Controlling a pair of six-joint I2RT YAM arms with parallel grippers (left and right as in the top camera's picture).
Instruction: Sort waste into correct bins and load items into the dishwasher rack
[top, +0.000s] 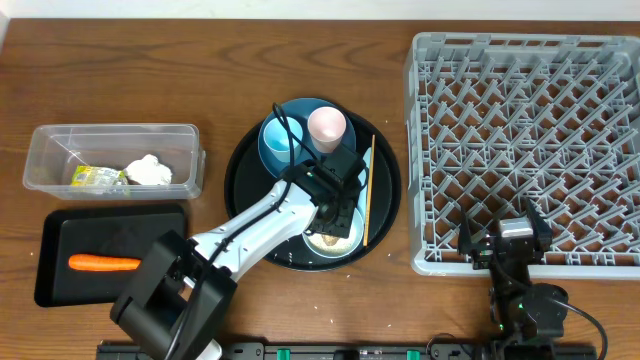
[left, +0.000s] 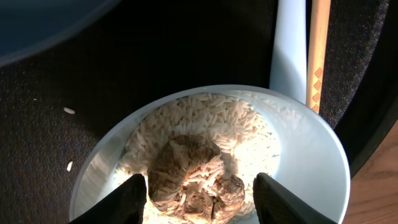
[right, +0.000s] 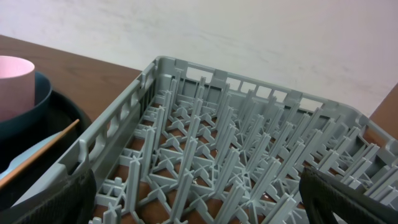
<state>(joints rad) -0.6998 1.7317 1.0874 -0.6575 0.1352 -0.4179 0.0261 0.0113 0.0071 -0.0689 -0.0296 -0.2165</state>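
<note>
Two risks sit at your left gripper (left: 200, 196). Its half-spread jaws flank the brown food scrap (left: 186, 177) in the white bowl (left: 314, 165), and whether they press it cannot be told. A weak pinch may crumble it, and loose rice (left: 205, 118) could scatter.

Going left to right, the clear tub (top: 40, 135) holds the wrapper (top: 97, 178) and tissue (top: 148, 170). The black tray (top: 60, 285) holds the carrot (top: 103, 264). The dishwasher rack (top: 412, 150) holds nothing. At its near edge your right gripper (top: 505, 237) gapes wide, empty.
</note>
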